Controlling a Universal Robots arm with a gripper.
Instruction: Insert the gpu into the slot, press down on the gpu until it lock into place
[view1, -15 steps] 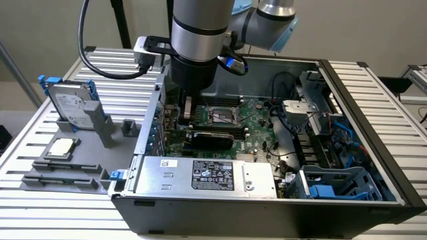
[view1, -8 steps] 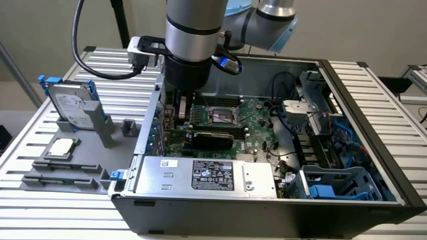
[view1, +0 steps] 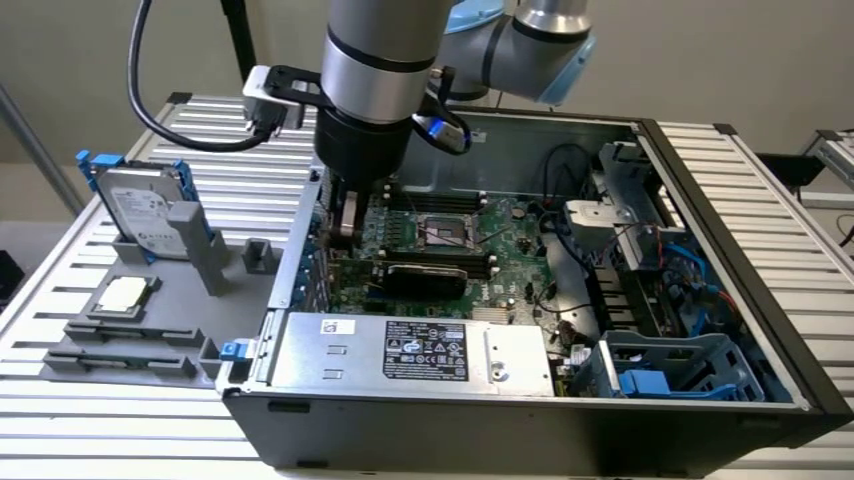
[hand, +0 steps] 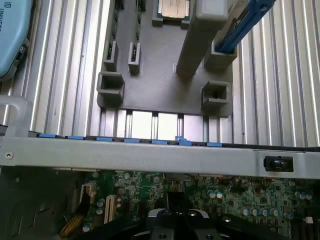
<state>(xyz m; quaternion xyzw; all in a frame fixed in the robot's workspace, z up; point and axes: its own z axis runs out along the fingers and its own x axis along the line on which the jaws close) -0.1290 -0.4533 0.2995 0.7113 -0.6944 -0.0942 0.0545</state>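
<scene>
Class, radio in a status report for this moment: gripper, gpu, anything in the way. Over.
Gripper shut, low inside the case. Gpu on the motherboard beside it; seating cannot be told. Nothing seen between them.

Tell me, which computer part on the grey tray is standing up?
The silver hard drive with blue rails stands upright on the grey tray; the square chip lies flat.

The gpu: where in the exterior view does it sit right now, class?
In the exterior view the gpu sits on the green motherboard inside the open case, between the CPU socket and the grey power-supply box.
</scene>
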